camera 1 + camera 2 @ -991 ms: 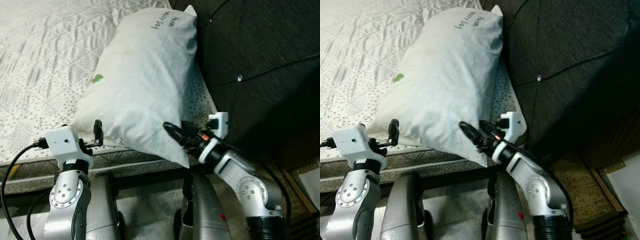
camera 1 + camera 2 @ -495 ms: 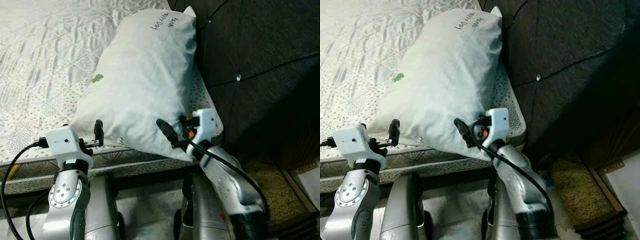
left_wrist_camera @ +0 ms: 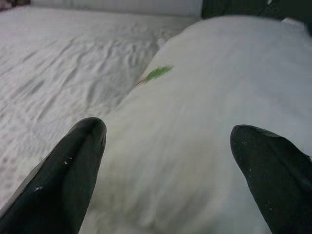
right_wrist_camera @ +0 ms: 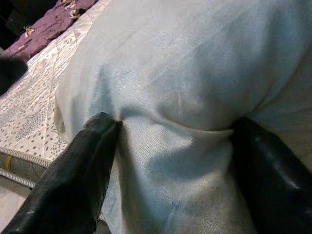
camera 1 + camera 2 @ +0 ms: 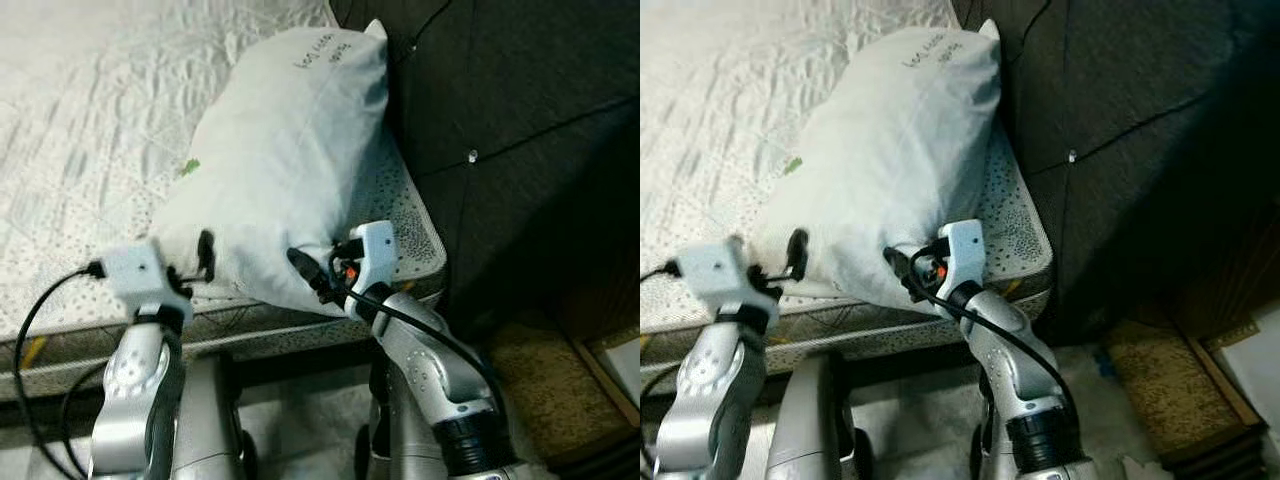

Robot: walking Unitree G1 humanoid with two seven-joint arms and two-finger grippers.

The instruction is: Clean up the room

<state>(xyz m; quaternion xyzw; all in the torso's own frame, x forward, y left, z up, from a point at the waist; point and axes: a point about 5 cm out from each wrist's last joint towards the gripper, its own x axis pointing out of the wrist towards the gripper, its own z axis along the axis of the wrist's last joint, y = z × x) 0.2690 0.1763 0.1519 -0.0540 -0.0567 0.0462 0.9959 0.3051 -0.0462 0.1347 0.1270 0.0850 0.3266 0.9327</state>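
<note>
A big white pillow [image 5: 285, 160] with a small green mark lies on the mattress [image 5: 90, 130], its far end against the dark headboard [image 5: 500, 90]. My right gripper [image 5: 310, 275] is open at the pillow's near corner by the bed edge. In the right wrist view both black fingers [image 4: 73, 170] press into the fabric, which bulges between them. My left gripper [image 5: 200, 265] is open at the pillow's near left corner. The left wrist view has its fingers [image 3: 68, 170] spread wide just short of the pillow [image 3: 209, 87].
The quilted mattress stretches away to the left. The padded dark headboard rises on the right of the bed. A brown rug [image 5: 540, 350] lies on the floor at the lower right. A purple cloth [image 4: 48, 24] lies further along the bed.
My right arm has swung in from the bed's side and pushed its fingers into the pillow's near corner. My left gripper has edged closer to the pillow. The camera has shifted slightly.
</note>
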